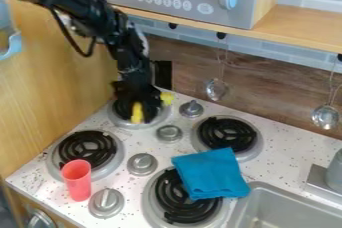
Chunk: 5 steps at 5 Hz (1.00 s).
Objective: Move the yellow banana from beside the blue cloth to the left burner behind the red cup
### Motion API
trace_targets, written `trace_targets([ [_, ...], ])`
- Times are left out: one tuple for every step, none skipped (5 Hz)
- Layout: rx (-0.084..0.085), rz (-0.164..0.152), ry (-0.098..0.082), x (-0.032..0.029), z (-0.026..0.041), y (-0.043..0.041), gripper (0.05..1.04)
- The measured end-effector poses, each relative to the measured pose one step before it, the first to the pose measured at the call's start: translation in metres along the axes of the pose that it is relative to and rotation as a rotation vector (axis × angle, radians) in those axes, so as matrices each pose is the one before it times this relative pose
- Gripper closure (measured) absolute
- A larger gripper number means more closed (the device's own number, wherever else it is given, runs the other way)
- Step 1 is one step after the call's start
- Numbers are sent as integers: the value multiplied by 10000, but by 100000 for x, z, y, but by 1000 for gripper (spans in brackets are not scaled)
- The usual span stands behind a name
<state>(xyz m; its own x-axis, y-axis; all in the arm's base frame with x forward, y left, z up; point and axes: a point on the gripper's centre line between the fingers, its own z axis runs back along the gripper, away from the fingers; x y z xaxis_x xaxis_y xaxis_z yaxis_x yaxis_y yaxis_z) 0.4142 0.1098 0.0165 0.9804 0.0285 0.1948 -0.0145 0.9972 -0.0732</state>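
Hand (144,108) hangs at yellow object (137,113), partly covering it.

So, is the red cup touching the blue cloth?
Apart. The camera view shows the red cup standing clear of the blue cloth, with a stove knob and white stovetop between them.

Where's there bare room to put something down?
The bare white counter between the back right burner and the sink. It's crowded leftward: pink cup, knobs, end effector over the back left burner. The blue cloth partly covers the front right burner.
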Motion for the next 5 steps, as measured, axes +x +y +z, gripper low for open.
trace_targets([
  [525, 954, -480, 827, 1580, 3448, 491],
  [479, 942, 187, -43, -626, 3812, 491],
  [698, 508, 634, -1609, -2033, 3566, 491],
  [513, -302, 433, -1583, -1350, 680, 491],
  [36, -368, 364, -1824, -1453, -346, 497],
])
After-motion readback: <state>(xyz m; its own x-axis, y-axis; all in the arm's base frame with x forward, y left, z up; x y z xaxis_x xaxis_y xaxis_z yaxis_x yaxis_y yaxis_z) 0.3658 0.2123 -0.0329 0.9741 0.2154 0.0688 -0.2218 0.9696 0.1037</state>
